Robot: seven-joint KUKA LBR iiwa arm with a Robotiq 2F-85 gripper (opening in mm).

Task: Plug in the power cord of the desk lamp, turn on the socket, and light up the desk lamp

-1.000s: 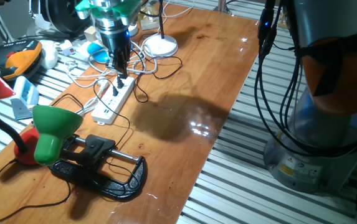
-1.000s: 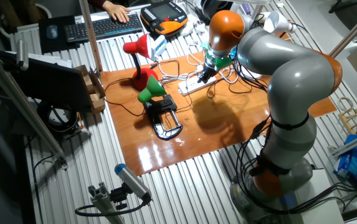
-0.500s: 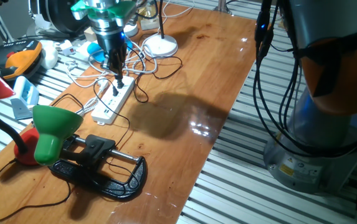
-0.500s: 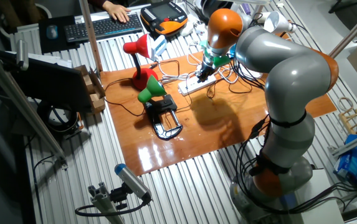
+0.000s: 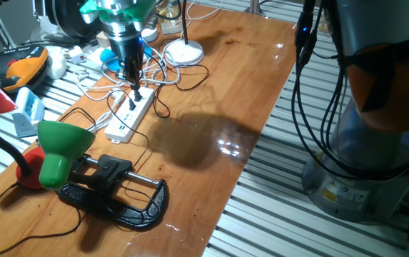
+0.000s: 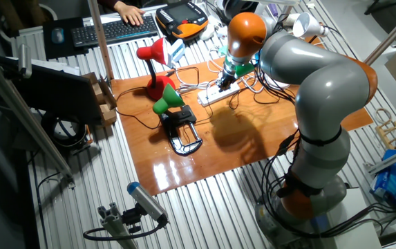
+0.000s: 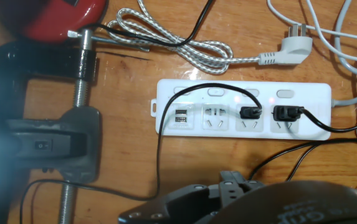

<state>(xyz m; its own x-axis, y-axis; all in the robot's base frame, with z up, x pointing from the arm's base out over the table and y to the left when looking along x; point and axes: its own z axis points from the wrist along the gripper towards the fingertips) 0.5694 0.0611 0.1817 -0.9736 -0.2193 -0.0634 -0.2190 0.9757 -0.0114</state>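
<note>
The surface [image 5: 218, 86] is a glossy wooden board laid over a ribbed metal bench cluttered with cables and equipment. The socket [image 7: 243, 107] lies flat on it, a long white strip with a white cable leaving one end. Two small black plugs sit in adjacent outlets; the power cord [image 7: 159, 149] runs from one of them in a thin black loop over the strip's face and off across the wood. The second plug's lead runs off the other way. A loose white plug [image 7: 285, 48] on a braided cable lies just beside the strip, unconnected.

The desk lamp [image 5: 61, 146], green shade and neck, stands on its black clamp base [image 5: 115, 189] at the near end of the surface, well apart from the socket. I cannot tell whether it is lit. A red-shaded lamp [image 6: 153, 59] stands just beside it.

My jaws [image 5: 134, 86] hang directly above the socket, fingers pointing down. They appear to hold nothing, with the tips well above the strip, but I cannot tell how far apart they stand.
</note>
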